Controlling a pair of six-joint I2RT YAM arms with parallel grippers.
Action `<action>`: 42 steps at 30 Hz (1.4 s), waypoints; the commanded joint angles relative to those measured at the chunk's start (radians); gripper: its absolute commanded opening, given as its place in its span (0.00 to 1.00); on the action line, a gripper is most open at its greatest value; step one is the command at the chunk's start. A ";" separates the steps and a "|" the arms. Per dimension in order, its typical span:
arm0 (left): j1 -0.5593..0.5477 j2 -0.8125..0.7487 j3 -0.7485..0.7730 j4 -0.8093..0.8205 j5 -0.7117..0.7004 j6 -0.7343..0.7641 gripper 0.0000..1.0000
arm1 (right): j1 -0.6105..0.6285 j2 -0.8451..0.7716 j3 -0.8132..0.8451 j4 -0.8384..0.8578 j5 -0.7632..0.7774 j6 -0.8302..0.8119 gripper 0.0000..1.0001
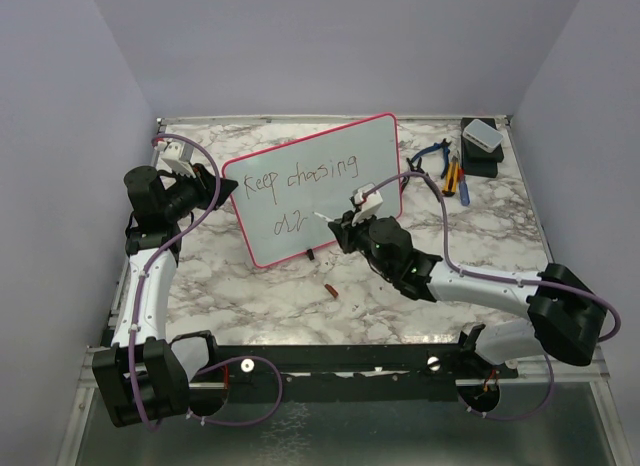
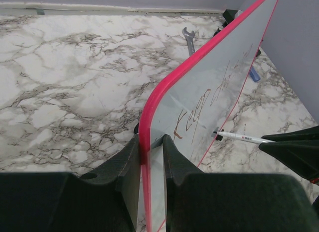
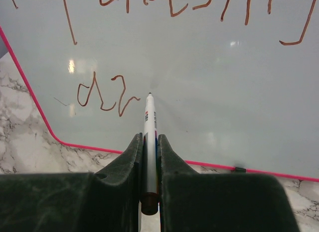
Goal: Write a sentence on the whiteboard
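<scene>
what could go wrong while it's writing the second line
1. The left gripper pinches only one edge of the whiteboard; marker pressure may pivot or tip it.
2. The right gripper holds the marker near its rear end, so it may slip and skew the sentence.

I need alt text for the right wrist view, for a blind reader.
The right gripper, jaws shut on a white marker, holds its tip at the whiteboard, just right of two handwritten letters that begin the second line of the sentence. The first line is cut off at the top; the pink frame and marble table show below.
</scene>
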 commanded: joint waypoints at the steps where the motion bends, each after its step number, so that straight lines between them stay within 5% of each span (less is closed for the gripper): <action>1: 0.000 -0.008 -0.017 0.000 0.003 0.007 0.00 | -0.010 0.029 -0.008 0.013 -0.002 -0.004 0.01; 22: 0.000 -0.011 -0.019 -0.001 0.003 0.005 0.00 | -0.029 0.004 -0.017 -0.027 0.079 -0.021 0.01; 42: 0.001 -0.011 -0.019 0.000 0.003 0.006 0.00 | -0.032 0.093 0.028 0.005 -0.085 -0.025 0.01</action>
